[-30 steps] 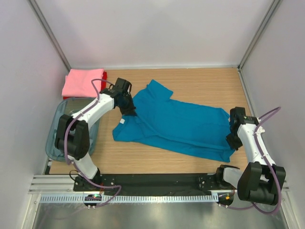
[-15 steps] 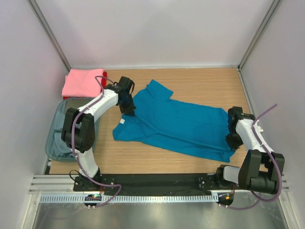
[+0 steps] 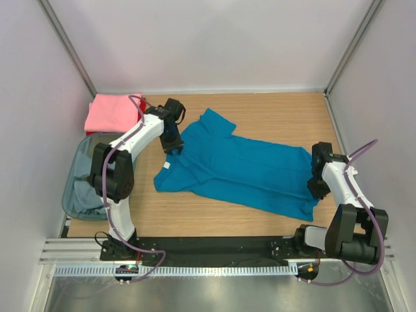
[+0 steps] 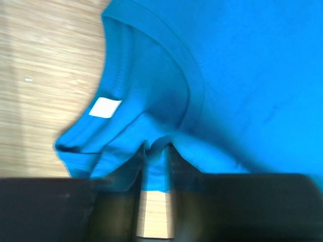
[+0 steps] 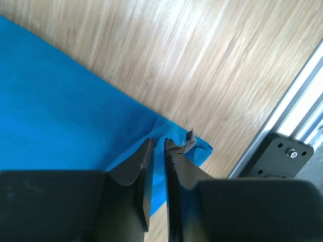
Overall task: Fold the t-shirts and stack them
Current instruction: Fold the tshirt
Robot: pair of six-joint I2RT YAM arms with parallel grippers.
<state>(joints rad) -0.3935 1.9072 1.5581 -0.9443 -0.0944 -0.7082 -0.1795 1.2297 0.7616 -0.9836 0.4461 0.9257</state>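
Fig. | teal t-shirt (image 3: 240,170) lies spread, unfolded, on table (image 3: 273,114) | left gripper (image 4: 156,146) at collar: jaws just parted to a slit, cloth ridge at tips, hold unclear | right gripper (image 5: 157,143) at hem corner: narrowly apart | I read both as releasing; folding follows.

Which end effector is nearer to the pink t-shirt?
Left. The left end effector is at the collar of the teal t-shirt, close to the pink t-shirt; the right end effector is across the table, at the hem.

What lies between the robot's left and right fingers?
The teal t-shirt, spread on the table from the left fingers to the right fingers, seen in the top view.
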